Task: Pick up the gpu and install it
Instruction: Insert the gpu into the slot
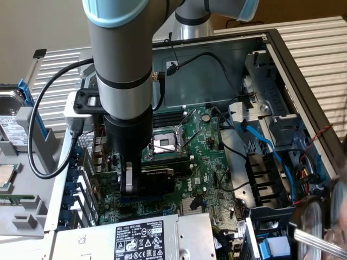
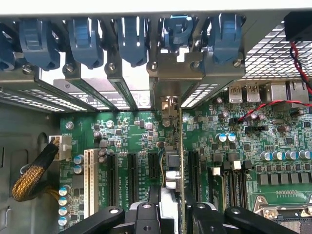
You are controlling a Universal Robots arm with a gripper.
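Observation:
The gpu (image 2: 171, 168) stands on edge between my fingers (image 2: 146, 217), upright over the green motherboard (image 2: 131, 131) and in line with the black expansion slots (image 2: 111, 175). Its metal bracket (image 2: 175, 73) sits against the case's rear slot openings, below the blue clips (image 2: 85, 41). In the exterior view my gripper (image 1: 142, 187) is low inside the open computer case and shut on the gpu, whose black heatsink (image 1: 158, 181) shows beside the finger. I cannot tell whether the card's edge is fully down in its slot.
A silver power supply (image 1: 141, 238) lies close to the gripper at the exterior view's bottom. The CPU socket (image 1: 165, 142) is just behind the gripper. A drive cage with blue cables (image 1: 271, 146) fills the exterior view's right. A braided cable (image 2: 31, 175) plugs in near the white slot (image 2: 88, 175).

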